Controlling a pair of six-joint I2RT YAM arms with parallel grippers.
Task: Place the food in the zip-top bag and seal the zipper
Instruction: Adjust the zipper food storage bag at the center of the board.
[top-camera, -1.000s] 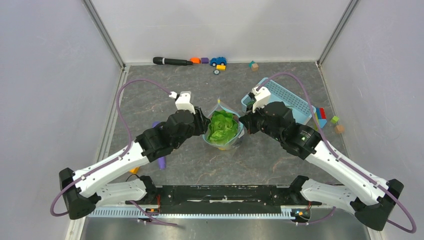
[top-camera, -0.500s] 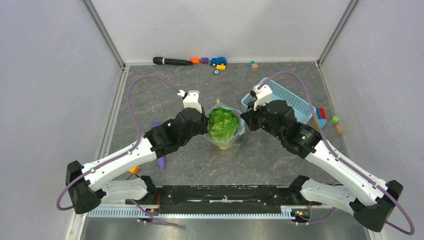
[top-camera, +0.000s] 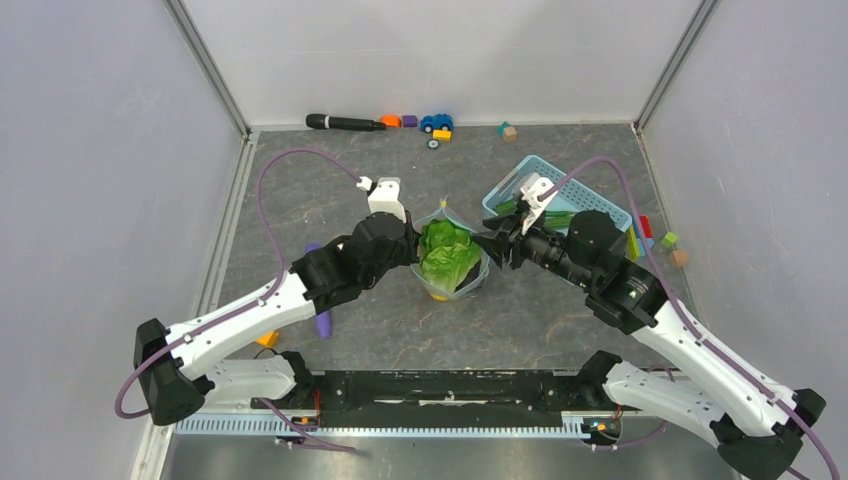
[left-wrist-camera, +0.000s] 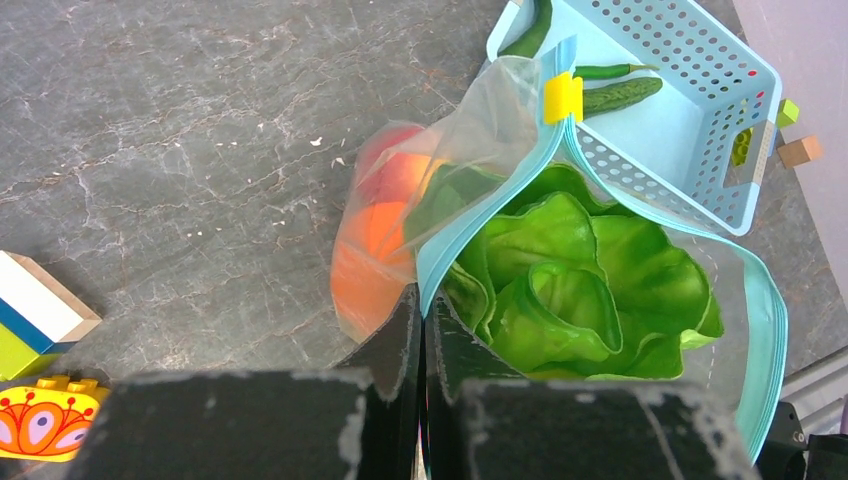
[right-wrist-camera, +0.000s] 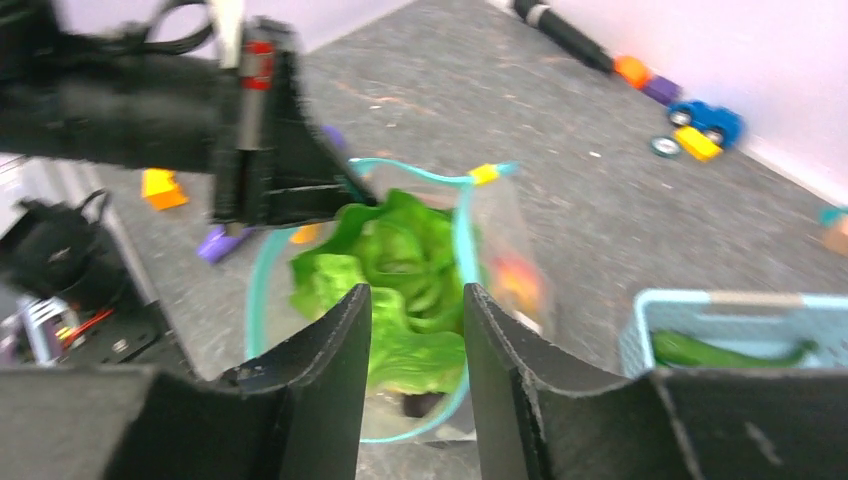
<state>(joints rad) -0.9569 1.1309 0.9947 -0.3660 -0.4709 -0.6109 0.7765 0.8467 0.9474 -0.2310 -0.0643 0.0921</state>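
Right arm is at the bag's edge at 3 o'clock; right hand (right-wrist-camera: 415, 300) gapes, empty. Left hand (left-wrist-camera: 421, 300) is clamped on the zipper (left-wrist-camera: 776, 330) at 9, holding the bag (left-wrist-camera: 480, 120) open mid-worktop (top-camera: 330, 190). Mouth faces up, long axis 12–6. Lettuce (left-wrist-camera: 570, 290) is in; pods (left-wrist-camera: 615, 95) lie in the basket (left-wrist-camera: 690, 60) at 2. Loading step; next move is probably closing the right hand at the bag.

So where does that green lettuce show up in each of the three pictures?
Top external: the lettuce is in the middle of the picture, inside the clear bag.
Left wrist: lower centre-right, filling the open bag mouth.
Right wrist: centre, slightly blurred.
Shared landmark: the light-blue basket, upper right of the lettuce from above, top right in the left wrist view, bottom right in the right wrist view.
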